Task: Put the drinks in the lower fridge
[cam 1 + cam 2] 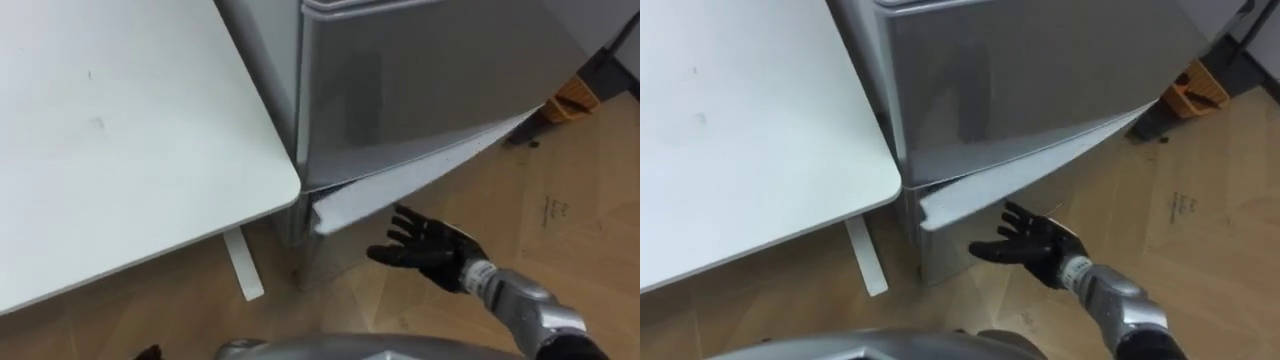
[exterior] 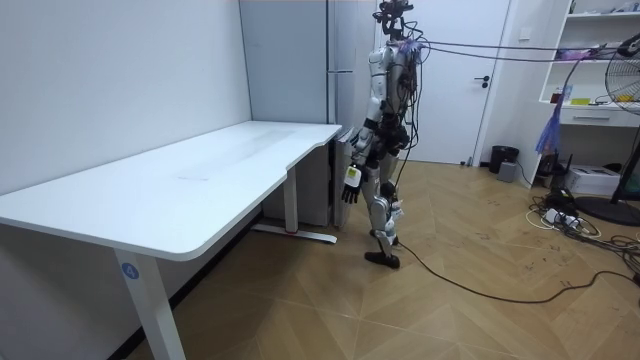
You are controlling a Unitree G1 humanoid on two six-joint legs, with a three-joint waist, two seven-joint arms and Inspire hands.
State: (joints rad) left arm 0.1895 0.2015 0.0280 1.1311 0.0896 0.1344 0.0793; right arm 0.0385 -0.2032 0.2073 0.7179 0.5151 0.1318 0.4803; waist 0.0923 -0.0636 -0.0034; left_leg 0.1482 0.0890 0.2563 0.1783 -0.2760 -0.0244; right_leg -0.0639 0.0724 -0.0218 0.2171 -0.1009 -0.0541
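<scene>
Silver fridge's (image 1: pixel 420 90) one lower door (image 1: pixel 400 188) stands ajar, one right hand (image 1: pixel 435 255) splayed, seemingly just below.

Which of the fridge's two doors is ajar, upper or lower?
The lower door, swung out so its white inner edge shows, beside the open right hand; the upper door sits flush.

There is one grey fridge (image 1: pixel 420 90). One white table (image 1: pixel 120 130) stands against the fridge's left side. One robot hand, the right hand (image 1: pixel 430 250), shows with its fingers spread just below the fridge's door edge. One orange object (image 1: pixel 572 100) lies right of the fridge. Further to the room view's right of the fridge are one white room door (image 2: pixel 490 90), one dark bin (image 2: pixel 503 158) and one standing fan (image 2: pixel 625 75).
</scene>
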